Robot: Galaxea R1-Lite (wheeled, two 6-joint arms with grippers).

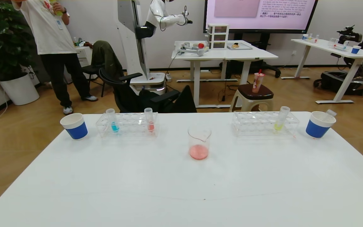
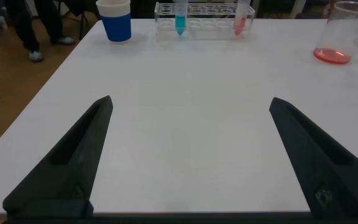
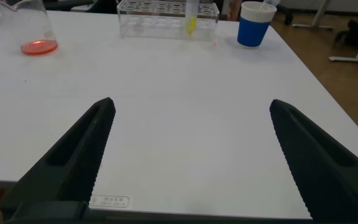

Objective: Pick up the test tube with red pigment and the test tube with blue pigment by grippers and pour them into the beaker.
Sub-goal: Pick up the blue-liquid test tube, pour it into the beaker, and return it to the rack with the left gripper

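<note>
Nearest, each wrist view shows its own claw low over the bare white table [image 1: 181, 189], neither appearing in the head view. The left gripper [image 2: 190, 155] has its two black fingers spread wide with nothing between them; the right gripper [image 3: 191, 155] is likewise spread and empty. A small white sticker [image 3: 109, 201] lies on the table edge by the right gripper's finger; its print is too small to read.

Farther out, mid-table, stands one beaker [image 1: 199, 142], clear glass with a spout, a shallow pool of pinkish-red liquid in its bottom. It lies well ahead of both claws, between them.

Beyond it are two clear tube racks. The left rack [image 1: 128, 125] holds two tubes upright: the test tube with blue pigment [image 1: 112, 120] toward its left end and the test tube with red pigment [image 1: 149, 119] toward its right end, both well apart from the left gripper. The right rack [image 1: 265, 123] holds one tube with yellow-green liquid [image 1: 280, 119].

Two blue-and-white paper cups stand outside the racks: one at far left [image 1: 74, 126], one at far right [image 1: 318, 124] with a clear tube leaning in it.

Past the table, a wall screen [image 1: 260, 12] shows text too small to read.
</note>
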